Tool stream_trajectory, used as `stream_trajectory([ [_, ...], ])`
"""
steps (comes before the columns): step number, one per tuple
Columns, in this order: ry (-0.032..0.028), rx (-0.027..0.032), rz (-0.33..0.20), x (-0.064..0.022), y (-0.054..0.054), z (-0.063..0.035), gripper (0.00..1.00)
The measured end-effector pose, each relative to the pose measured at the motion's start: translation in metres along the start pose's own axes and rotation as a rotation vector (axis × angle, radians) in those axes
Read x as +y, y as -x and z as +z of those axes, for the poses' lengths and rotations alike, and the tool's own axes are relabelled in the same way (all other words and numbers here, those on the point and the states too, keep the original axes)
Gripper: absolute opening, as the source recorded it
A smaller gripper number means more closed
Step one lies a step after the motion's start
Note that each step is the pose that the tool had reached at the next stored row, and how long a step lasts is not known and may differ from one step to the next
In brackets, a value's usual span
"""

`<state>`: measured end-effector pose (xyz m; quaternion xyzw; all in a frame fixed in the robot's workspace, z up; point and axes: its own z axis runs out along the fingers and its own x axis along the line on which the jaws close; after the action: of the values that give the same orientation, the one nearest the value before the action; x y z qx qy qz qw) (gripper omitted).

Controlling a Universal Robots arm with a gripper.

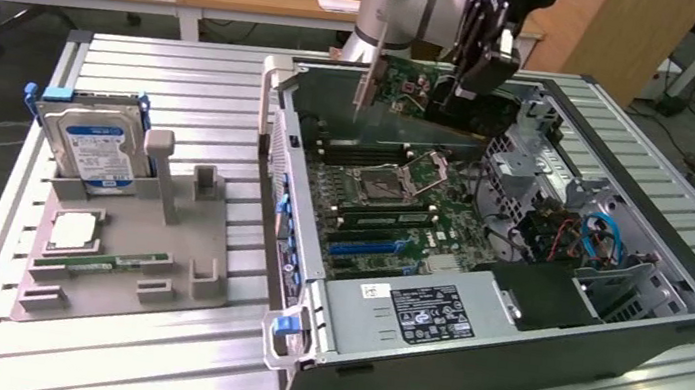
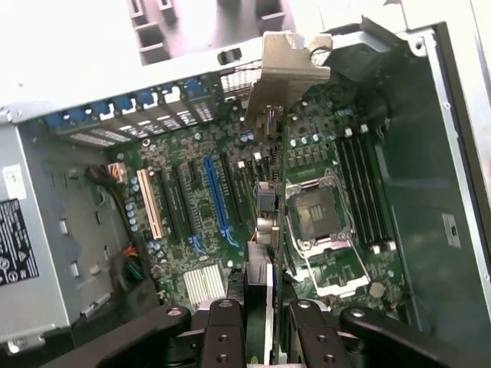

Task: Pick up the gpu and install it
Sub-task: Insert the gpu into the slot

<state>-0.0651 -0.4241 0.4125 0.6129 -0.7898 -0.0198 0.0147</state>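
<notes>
While the gpu [image 1: 403,79] hangs over the open computer case [image 1: 600,319] on the desk [image 1: 175,72], the gripper [image 1: 470,80] is clenched on its upper edge. Card on edge, silvery bracket [image 2: 288,65] toward the case's rear wall. Blue slot [image 2: 215,195] on the motherboard [image 2: 322,153] lies beside the card's line, apparently not beneath it. Handling: card upright, edge parallel to slot, bracket clear of wall.
</notes>
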Motion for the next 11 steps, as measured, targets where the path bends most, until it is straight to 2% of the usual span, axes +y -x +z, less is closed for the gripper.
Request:
stream_trajectory([
  [11, 0.0002, 0.0100, -0.201, -0.0002, 0.0000, 0.0047, 0.27],
])
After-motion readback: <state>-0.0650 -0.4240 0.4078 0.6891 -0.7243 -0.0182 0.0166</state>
